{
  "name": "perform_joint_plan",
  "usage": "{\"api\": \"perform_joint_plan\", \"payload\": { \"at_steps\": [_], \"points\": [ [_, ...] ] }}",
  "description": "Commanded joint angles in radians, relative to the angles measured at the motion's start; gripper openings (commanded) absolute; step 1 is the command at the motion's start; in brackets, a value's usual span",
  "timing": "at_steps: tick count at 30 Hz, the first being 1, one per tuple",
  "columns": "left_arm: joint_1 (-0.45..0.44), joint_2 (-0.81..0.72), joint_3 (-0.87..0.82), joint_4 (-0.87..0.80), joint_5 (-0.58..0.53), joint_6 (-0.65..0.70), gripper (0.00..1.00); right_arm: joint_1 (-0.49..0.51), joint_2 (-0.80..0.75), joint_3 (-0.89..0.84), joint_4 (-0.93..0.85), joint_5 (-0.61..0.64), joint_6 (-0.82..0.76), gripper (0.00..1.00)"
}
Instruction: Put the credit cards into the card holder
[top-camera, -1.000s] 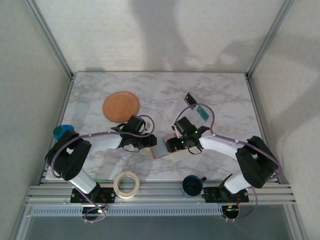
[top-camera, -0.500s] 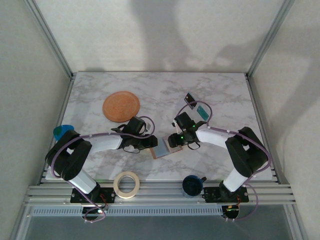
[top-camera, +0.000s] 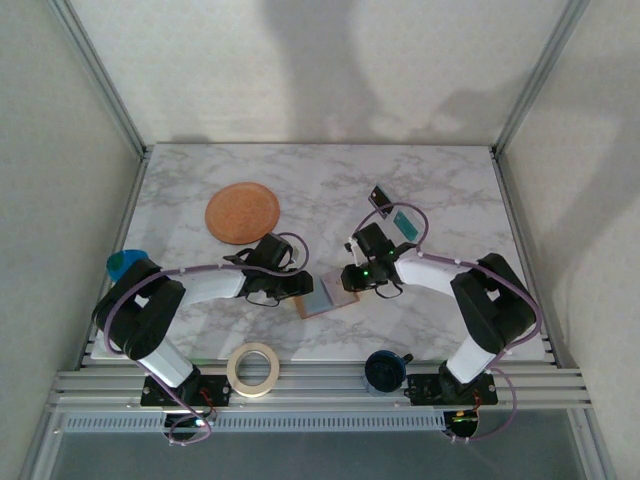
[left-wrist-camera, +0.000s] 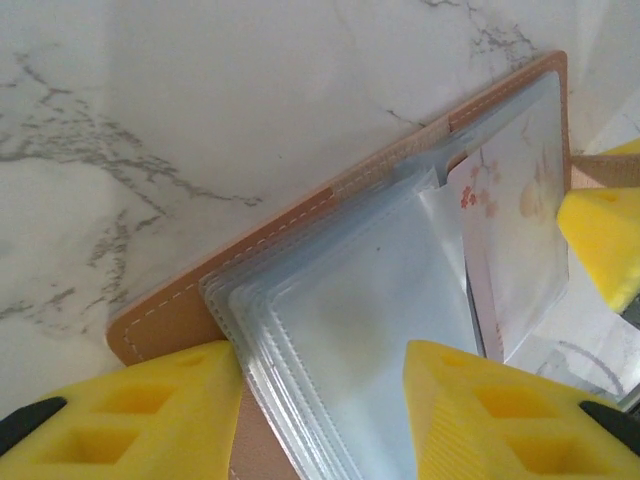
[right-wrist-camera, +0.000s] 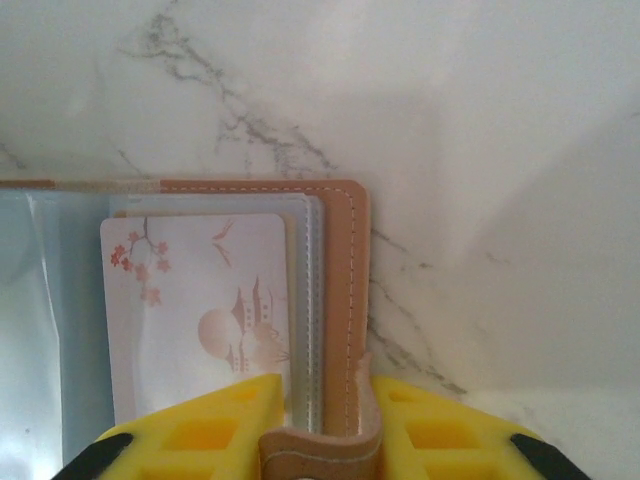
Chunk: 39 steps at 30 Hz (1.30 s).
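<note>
**STATUS: ONE CARD SEATED, TWO OUTSTANDING**

1. Near edge. A tape roll (top-camera: 252, 368) and a dark blue cup (top-camera: 383, 369) sit by the near rail. Neither is part of the task.

2. Near centre of the desk (top-camera: 450, 180). The card holder (top-camera: 326, 297) lies open, clear sleeves up, between the two arms.
   - The left gripper (left-wrist-camera: 322, 380) is half closed, its fingers apart over the left leaf of the card holder, at the fanned sleeve stack.
   - The right gripper (right-wrist-camera: 322, 405) is pressed in on the right leaf, pinching the leather snap tab at the cover edge.
   - The whitish card (right-wrist-camera: 195, 300), printed with a pagoda and blossoms, sits inside a sleeve on the right leaf. By appearance it is fully seated.

3. Farther right. The teal card (top-camera: 405, 222) and, beyond it, the dark card (top-camera: 380, 198) lie on the desk, well apart from the card holder.

4. Far left. An orange-brown disc (top-camera: 242, 212) lies unused.

Assessment: about one third complete. The teal and dark cards have yet to be picked up and inserted.
</note>
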Motion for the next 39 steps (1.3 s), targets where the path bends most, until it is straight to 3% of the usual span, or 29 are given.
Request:
{"api": "perform_joint_plan", "payload": {
  "at_steps": [1,11,23,28,30,32,39],
  "points": [
    [-0.011,0.011,0.046,-0.003,0.001,0.021,0.45,0.074,-0.031,-0.030,0.104,-0.194,0.061,0.26],
    [-0.015,-0.023,0.098,-0.030,-0.018,0.001,0.44,0.091,-0.065,-0.060,0.125,-0.170,0.135,0.27],
    [-0.089,-0.024,0.218,-0.140,-0.090,-0.003,0.44,0.089,-0.069,-0.099,0.179,-0.116,0.198,0.28],
    [-0.099,-0.052,0.257,-0.168,-0.070,0.016,0.45,0.080,-0.059,-0.100,0.180,-0.105,0.207,0.28],
    [-0.098,-0.097,0.292,-0.255,-0.145,0.059,0.45,0.075,-0.054,-0.104,0.185,-0.099,0.210,0.28],
    [-0.083,-0.166,0.295,-0.301,-0.200,0.082,0.47,0.070,-0.049,-0.100,0.174,-0.105,0.205,0.28],
    [0.071,-0.325,0.085,-0.251,-0.180,0.040,0.50,0.061,-0.035,-0.094,0.171,-0.107,0.194,0.29]
  ]
}}
